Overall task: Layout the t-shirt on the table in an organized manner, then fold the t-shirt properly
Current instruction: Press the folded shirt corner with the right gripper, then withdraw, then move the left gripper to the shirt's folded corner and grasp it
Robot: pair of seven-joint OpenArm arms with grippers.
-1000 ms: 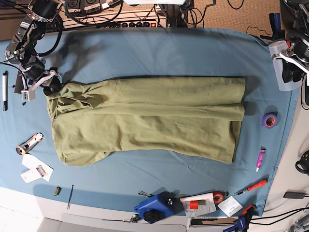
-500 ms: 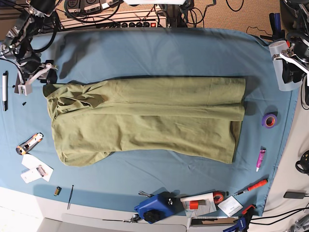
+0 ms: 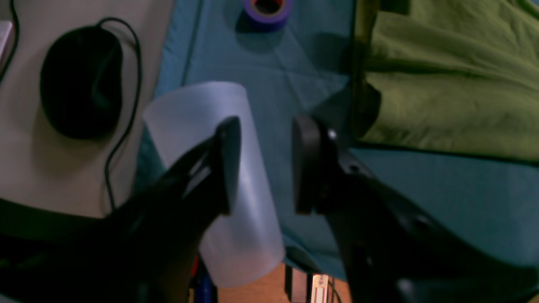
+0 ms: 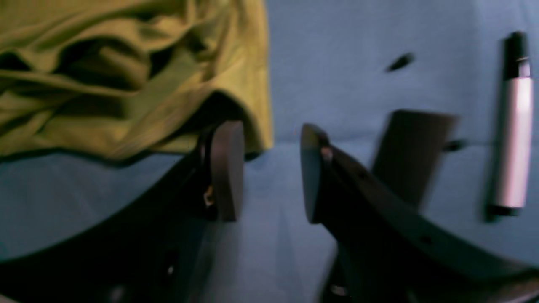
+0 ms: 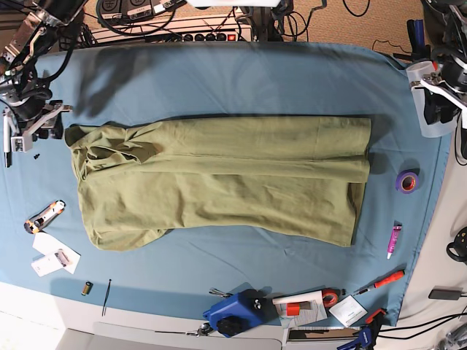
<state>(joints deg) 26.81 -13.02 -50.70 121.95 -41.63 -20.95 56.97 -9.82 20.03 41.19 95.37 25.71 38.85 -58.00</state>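
Observation:
The olive-green t-shirt (image 5: 219,175) lies lengthwise across the middle of the light-blue table (image 5: 241,80), folded into a long band, with its left end rumpled. My right gripper (image 5: 33,125) hovers just left of that end, open and empty. In the right wrist view its fingers (image 4: 227,168) stand apart over bare cloth, beside the t-shirt's rumpled edge (image 4: 126,84). My left gripper (image 5: 440,96) hangs at the table's far right corner. In the left wrist view the left gripper (image 3: 265,168) is open, with the t-shirt's hem (image 3: 454,84) off to one side.
A translucent cup (image 5: 425,102) stands by the left gripper, cup (image 3: 219,176) behind its fingers. Purple tape (image 5: 407,181) lies right of the shirt. A pen (image 5: 7,135) and utility knife (image 5: 44,215) lie at the left edge. A blue tool (image 5: 233,313) and a screwdriver (image 5: 383,281) line the front.
My right gripper has drawn back leftwards from the shirt's left corner, which now lies free on the table. The left arm has stayed still.

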